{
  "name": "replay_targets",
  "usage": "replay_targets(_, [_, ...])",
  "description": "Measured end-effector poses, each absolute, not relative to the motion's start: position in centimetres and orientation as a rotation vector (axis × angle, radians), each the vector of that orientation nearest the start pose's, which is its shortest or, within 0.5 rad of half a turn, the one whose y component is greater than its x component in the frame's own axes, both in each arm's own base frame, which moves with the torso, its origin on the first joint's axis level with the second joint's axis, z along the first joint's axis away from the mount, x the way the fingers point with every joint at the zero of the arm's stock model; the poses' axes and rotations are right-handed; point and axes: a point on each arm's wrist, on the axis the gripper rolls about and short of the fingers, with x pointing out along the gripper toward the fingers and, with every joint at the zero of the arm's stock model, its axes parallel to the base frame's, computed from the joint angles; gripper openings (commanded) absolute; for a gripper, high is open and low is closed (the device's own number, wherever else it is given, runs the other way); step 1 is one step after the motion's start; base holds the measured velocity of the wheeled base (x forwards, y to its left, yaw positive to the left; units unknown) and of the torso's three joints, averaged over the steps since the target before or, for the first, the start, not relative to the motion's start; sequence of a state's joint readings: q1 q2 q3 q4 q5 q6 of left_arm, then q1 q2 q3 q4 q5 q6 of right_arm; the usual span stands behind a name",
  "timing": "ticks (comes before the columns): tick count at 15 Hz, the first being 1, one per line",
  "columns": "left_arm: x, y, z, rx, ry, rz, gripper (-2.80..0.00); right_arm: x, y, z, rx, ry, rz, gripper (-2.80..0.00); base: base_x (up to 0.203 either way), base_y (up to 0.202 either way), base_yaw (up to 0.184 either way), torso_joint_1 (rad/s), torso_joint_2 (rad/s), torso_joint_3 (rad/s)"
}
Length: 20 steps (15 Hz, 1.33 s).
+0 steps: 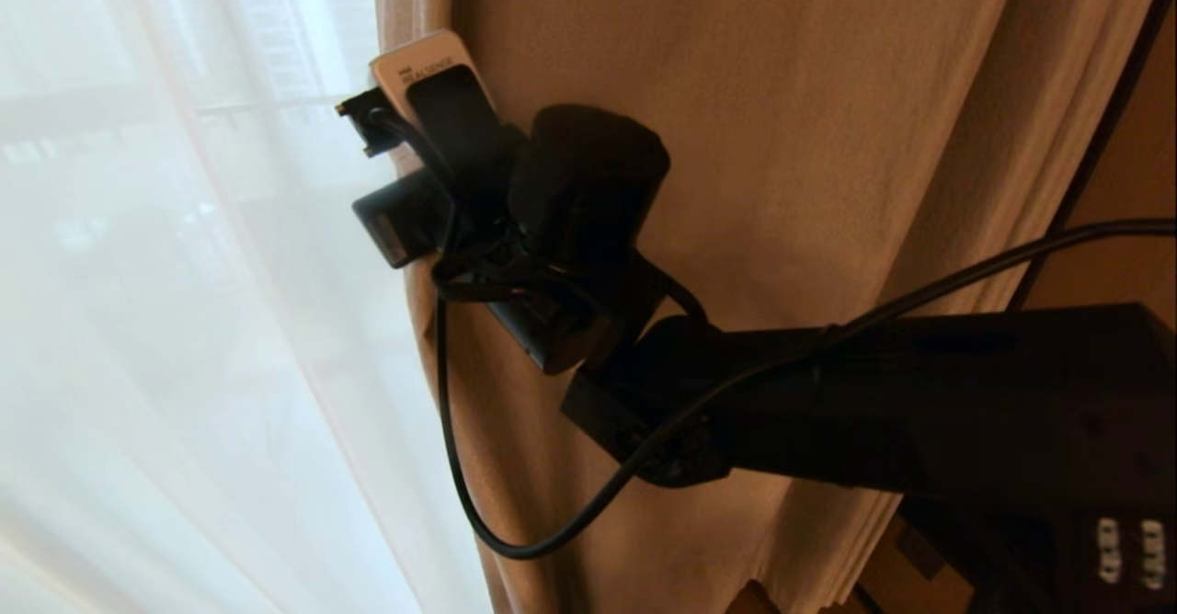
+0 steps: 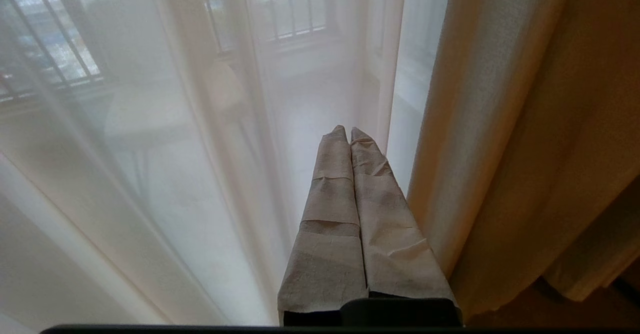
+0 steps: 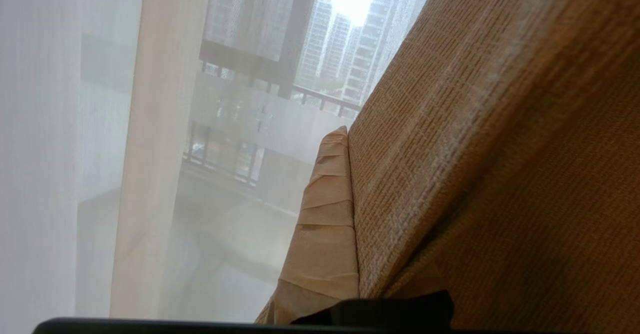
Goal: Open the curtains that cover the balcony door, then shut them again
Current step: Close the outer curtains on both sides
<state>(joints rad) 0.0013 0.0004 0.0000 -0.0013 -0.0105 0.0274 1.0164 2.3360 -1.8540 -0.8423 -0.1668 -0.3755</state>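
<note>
Here the right claw sits at the free edge of the drape, clamped on that edge: in the right wrist view one taped finger lies flat against the woven cloth, and the other finger is hidden behind the fold. In the head view the right arm reaches in from the right across the drape, its wrist camera lying just over the drape's edge, against the sheers. A black cable hangs from the wrist in a loop in front of the drape.

The drape is gathered in thick pleats on the right of the head view. The sheers hang closed to the left of its edge. Through them the right wrist view gives the balcony door: a dark upright frame member and a frosted white strip running across the glass. Railing bars and high-rise blocks show faintly beyond the door.

The left claw has its two taped fingers pressed together, nothing between them. It points at the sheers just beside the drape's edge, touching neither as far as can be told. Barred windows show dimly through the sheers there.
</note>
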Motion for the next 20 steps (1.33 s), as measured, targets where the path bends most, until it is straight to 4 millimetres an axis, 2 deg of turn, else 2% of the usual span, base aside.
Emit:
replay_targets(3, [-2.3,0.0,7.6,0.027,-0.001,-0.009,-2.8,26.3,41.8,23.9,-0.141,-0.458,0.761,-2.8,0.0,0.0,0.0,0.0,0.0,0.0])
replay_targets(8, [-2.3,0.0,7.6,0.027,-0.001,-0.009,-2.8,26.5,41.2,25.0,-0.131,-0.47,0.738,-2.8,0.0,0.0,0.0,0.0,0.0,0.0])
replay_targets(18, [-2.3,0.0,7.6,0.027,-0.001,-0.01,-2.8,27.3,36.3,29.7,-0.113,-0.505,0.637,-2.8,0.0,0.0,0.0,0.0,0.0,0.0])
replay_targets(19, [-2.3,0.0,7.6,0.027,-0.001,-0.009,-2.8,27.2,36.0,29.9,-0.11,-0.508,0.634,0.0,0.0,0.0,0.0,0.0,0.0,0.0])
replay_targets(20, [-2.3,0.0,7.6,0.027,-0.001,-0.009,-2.8,27.1,35.8,30.1,-0.108,-0.512,0.632,0.0,0.0,0.0,0.0,0.0,0.0,0.0])
